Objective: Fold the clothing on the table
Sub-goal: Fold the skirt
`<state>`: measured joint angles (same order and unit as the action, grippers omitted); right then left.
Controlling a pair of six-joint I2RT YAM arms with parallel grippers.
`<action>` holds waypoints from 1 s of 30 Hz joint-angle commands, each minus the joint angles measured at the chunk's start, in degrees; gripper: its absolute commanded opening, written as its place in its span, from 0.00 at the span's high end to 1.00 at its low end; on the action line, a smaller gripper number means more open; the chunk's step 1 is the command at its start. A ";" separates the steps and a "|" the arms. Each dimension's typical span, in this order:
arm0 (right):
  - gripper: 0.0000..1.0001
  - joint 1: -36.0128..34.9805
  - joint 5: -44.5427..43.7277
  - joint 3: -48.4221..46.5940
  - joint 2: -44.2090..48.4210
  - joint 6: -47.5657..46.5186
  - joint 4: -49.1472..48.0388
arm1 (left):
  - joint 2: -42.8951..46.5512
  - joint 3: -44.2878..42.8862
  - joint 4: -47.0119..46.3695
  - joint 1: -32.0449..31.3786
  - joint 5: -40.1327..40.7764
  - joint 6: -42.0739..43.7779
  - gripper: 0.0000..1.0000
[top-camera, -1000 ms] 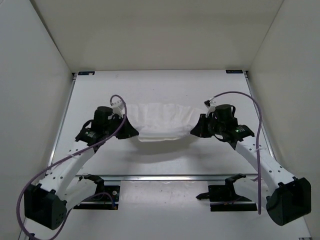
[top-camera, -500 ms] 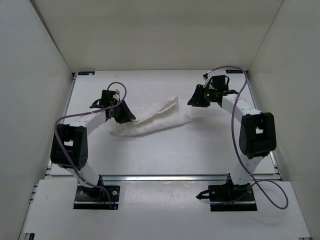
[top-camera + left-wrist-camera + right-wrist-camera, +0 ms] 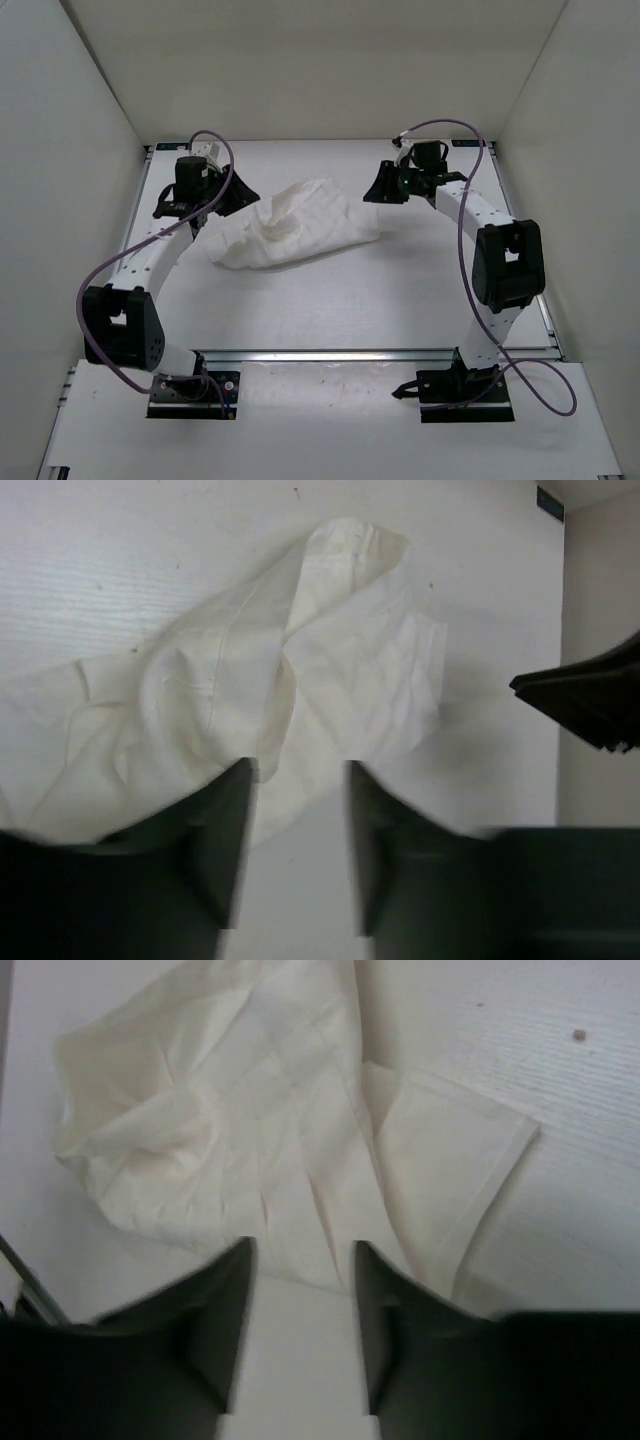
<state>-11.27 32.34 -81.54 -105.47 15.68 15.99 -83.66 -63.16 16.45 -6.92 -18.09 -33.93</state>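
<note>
Thin, crumpled white fabric garment [image 3: 295, 225] heaped near the far edge of the flat white table [image 3: 400, 310].
It looks light, limp and quick to bunch, so a hemmed corner is the best place to pinch it. The left gripper [image 3: 298, 780] and right gripper [image 3: 303, 1260] hover at its ends, jaws apart, holding nothing.

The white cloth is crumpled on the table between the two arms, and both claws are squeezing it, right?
Not quite. The clothing is crumpled on the table between the arms, but neither claw squeezes it: the wrist views show the left gripper and right gripper open, holding nothing.
</note>
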 commanded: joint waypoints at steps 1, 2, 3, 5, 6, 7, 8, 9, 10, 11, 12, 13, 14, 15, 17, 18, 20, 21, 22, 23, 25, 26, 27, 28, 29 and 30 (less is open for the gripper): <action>0.73 -1.47 2.99 3.65 2.55 0.65 -5.24 | 5.34 0.57 -1.32 -0.99 -0.37 2.74 0.63; 0.84 -1.91 4.21 4.36 2.46 1.54 -7.35 | 6.04 2.58 -2.11 -1.86 0.06 1.25 0.93; 0.87 -2.35 5.53 4.72 2.46 2.24 -8.68 | 6.49 5.38 -4.12 -1.96 -1.06 0.11 1.00; 0.86 -3.75 7.20 4.90 0.37 4.00 -11.93 | 6.93 9.88 -9.57 -3.54 -3.53 -3.49 1.00; 0.85 -4.37 8.61 3.24 -0.43 4.09 -12.29 | 6.75 12.85 -10.90 -4.06 -4.49 -4.55 1.00; 0.83 -4.90 9.14 2.53 -2.35 4.18 -12.56 | 6.67 16.01 -14.04 -4.59 -5.63 -6.65 1.00; 0.81 -5.51 9.06 1.13 -3.59 4.27 -12.21 | 6.14 17.35 -15.64 -4.86 -5.90 -8.59 1.00; 0.81 -6.04 8.97 0.07 -4.47 4.27 -12.38 | 5.79 19.45 -18.27 -5.73 -7.04 -9.22 1.00; 0.82 -6.57 9.15 -0.55 -5.87 4.18 -12.38 | 5.70 21.13 -20.56 -5.91 -7.31 -10.18 1.00; 0.83 -7.27 9.06 -1.51 -7.37 4.01 -12.12 | 4.92 22.10 -21.27 -6.44 -6.62 -10.45 1.00; 0.83 -7.28 8.45 -2.39 -8.60 4.09 -11.95 | 4.12 22.28 -21.19 -6.62 -5.22 -9.76 1.00; 0.82 -7.63 8.44 -2.83 -9.22 3.74 -11.16 | 3.33 22.29 -20.06 -6.62 -3.99 -9.40 1.00; 0.82 -7.72 7.40 -3.71 -10.62 3.13 -10.46 | 2.02 22.29 -19.18 -6.36 -3.63 -8.61 0.97; 0.82 -7.63 6.69 -4.33 -11.33 2.52 -9.15 | 0.18 21.68 -18.48 -5.57 -3.01 -7.48 0.96; 0.83 -6.93 4.58 -6.34 -13.26 0.85 -5.73 | -1.50 19.49 -14.71 -4.08 -1.26 -6.33 0.85; 0.83 -6.23 3.79 -7.83 -14.23 -0.03 -3.01 | -2.03 19.21 -13.82 -3.55 -0.64 -5.19 0.76; 0.80 -4.65 3.25 -11.69 -15.29 -0.92 0.08 | -1.77 16.59 -13.29 -1.70 -1.07 -4.13 0.63; 0.74 -4.21 2.56 -13.45 -15.64 -1.44 0.88 | -1.77 15.62 -13.20 -1.26 -0.99 -3.69 0.52; 0.69 -3.94 1.16 -15.21 -15.90 -1.79 1.23 | -2.12 14.21 -13.11 -1.43 -0.99 -3.16 0.45; 0.57 -3.59 0.89 -16.19 -16.69 -2.32 1.85 | -2.47 11.85 -11.98 -1.78 -1.33 -2.81 0.38; 0.43 -3.06 -0.07 -23.10 -18.18 -2.94 4.22 | -4.49 8.25 -10.48 -2.48 -0.82 -1.06 0.31; 0.35 -2.88 -0.26 -24.79 -19.58 -3.11 5.79 | -4.93 6.40 -8.82 -3.10 -0.46 -0.87 0.30; 0.30 -2.71 -0.43 -27.07 -20.90 -3.38 6.68 | -5.37 5.16 -8.02 -3.45 -0.11 -0.35 0.28; 0.26 -2.88 -1.48 -27.70 -20.65 -3.29 6.25 | -5.90 3.58 -7.49 -4.06 0.76 0.35 0.28; 0.25 -2.88 -2.36 -28.23 -20.91 -3.46 6.25 | -5.99 2.17 -6.44 -4.50 2.51 0.88 0.27; 0.23 -3.41 -3.15 -29.02 -21.00 -3.99 6.68 | -6.51 1.38 -5.12 -4.77 3.57 1.84 0.27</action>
<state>-13.65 31.88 -107.42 -126.04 13.52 20.64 -89.62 -58.48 7.09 -10.35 -17.80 -35.53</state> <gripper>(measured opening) 0.761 0.725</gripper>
